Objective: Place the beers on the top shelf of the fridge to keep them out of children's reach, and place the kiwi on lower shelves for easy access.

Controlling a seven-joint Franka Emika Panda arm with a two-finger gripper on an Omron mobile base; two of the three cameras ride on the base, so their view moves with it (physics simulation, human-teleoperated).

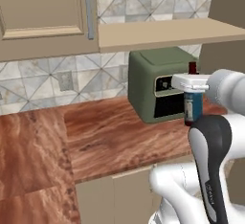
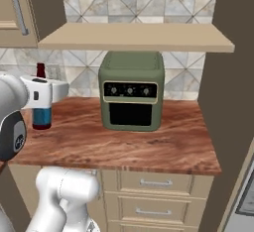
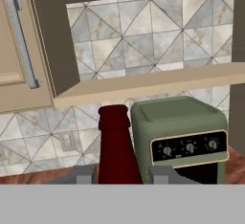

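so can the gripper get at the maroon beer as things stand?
Probably yes: the gripper already sits with a finger on each side of the maroon beer, nothing between them; the green oven stands off to the side.

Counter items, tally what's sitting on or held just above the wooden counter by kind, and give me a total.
Beer bottles: 1, the maroon bottle with a red cap and blue label, between the jaws of the gripper.
Ovens: 1, the green oven with three knobs.
Total: 2 on or over the wooden counter.

wood-grain counter | diamond-tiled wall | tan shelf | green oven | drawers
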